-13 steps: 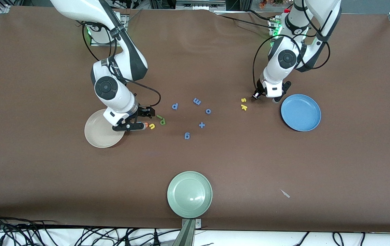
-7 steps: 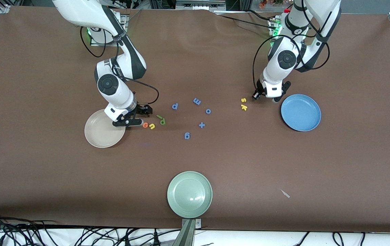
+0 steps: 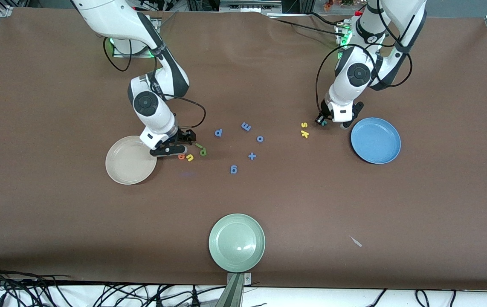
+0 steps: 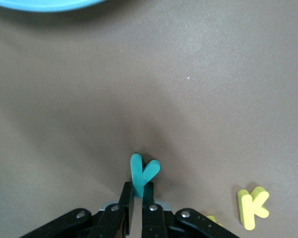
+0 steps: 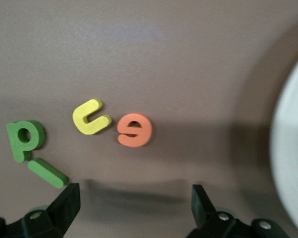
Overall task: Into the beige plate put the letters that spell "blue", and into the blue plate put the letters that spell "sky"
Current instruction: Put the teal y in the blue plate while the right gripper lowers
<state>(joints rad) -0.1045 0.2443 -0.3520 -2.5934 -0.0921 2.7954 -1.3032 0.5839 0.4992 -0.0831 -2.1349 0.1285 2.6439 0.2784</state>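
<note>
My left gripper (image 4: 139, 191) is shut on the teal y (image 4: 144, 173), low over the table between the blue plate (image 3: 375, 140) and the yellow s (image 3: 304, 125) and k (image 3: 305, 134). In the front view this gripper (image 3: 322, 121) hides most of the y. My right gripper (image 3: 173, 149) hangs open next to the beige plate (image 3: 128, 164). In the right wrist view the orange e (image 5: 134, 130), yellow u (image 5: 91, 117), dark-green p (image 5: 25, 139) and light-green l (image 5: 48, 172) lie just ahead of its wide-open fingers. Both plates hold nothing.
Several blue letters (image 3: 252, 156) lie scattered mid-table between the two groups. A pale green plate (image 3: 237, 243) sits near the table's front edge. A small pale scrap (image 3: 356, 241) lies toward the left arm's end.
My left gripper has closed onto the teal y. The right arm has swung from over the beige plate's edge toward the orange e and yellow u, its fingers still open.
</note>
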